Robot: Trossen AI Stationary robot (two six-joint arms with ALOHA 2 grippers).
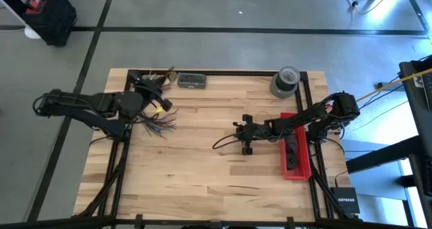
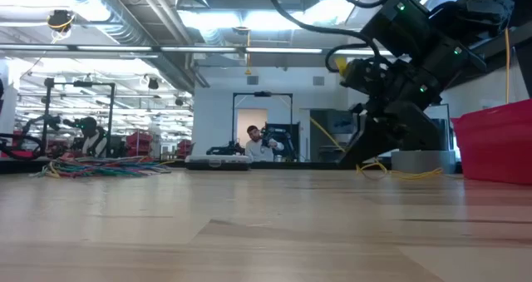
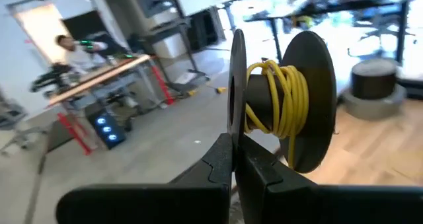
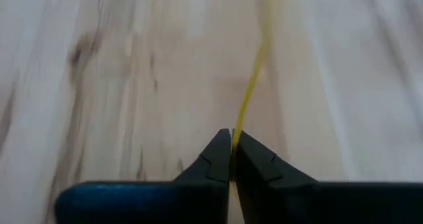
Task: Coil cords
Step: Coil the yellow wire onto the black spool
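Your right gripper [image 4: 232, 139] has its fingers pinched together on a thin yellow cord [image 4: 250, 92], which runs away from the fingertips across the bare wood of the table [image 1: 202, 168]. From above, that gripper sits low near the table's middle, just left of the red bin [image 1: 294, 155], with the arm reaching in from the right edge.

Your left gripper [image 3: 234, 154] is clamped on the flange of a black spool [image 3: 310, 98], and several turns of the same yellow cord are wound round its core. In the overhead view it is held up by the far left corner, above the bundle of multicoloured wires [image 1: 158, 124]. A dark flat case [image 1: 192, 81] and a roll of grey tape [image 1: 285, 80] lie along the far edge. Beyond the table, a person [image 2: 252, 142] sits in the room.
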